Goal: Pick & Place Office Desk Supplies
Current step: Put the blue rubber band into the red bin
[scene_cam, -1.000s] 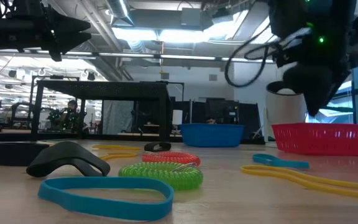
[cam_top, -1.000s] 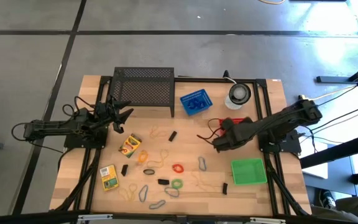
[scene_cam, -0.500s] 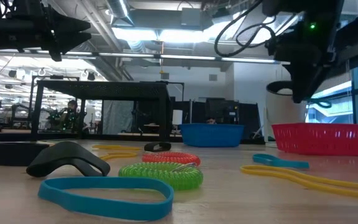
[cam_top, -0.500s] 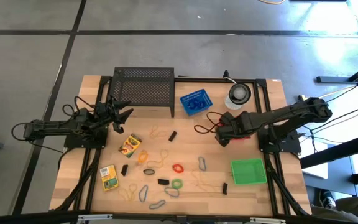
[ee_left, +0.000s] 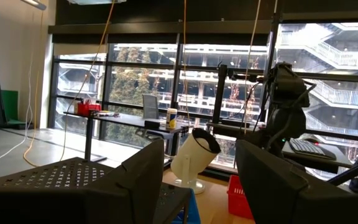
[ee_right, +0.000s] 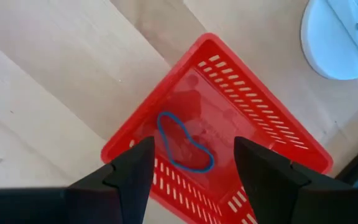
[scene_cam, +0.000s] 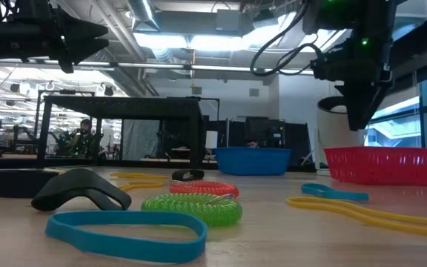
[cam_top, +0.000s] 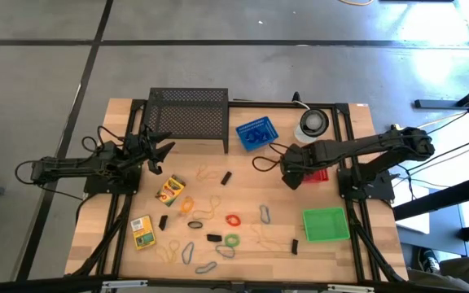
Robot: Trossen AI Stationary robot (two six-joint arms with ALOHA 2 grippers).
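Right gripper is hovering, fingers spread and empty, directly above red basket; blue band is lying inside, released.

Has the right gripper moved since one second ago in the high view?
Yes. The right gripper has moved away from the green basket, toward the blue basket, and now hangs open over the red basket.

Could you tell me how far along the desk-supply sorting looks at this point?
Barely started. Done: one blue rubber band lies in the red basket. In hand: nothing; the right gripper hovers open above it, the left gripper waits by the mesh rack. Left: bands, clips and both crayon boxes on the table.
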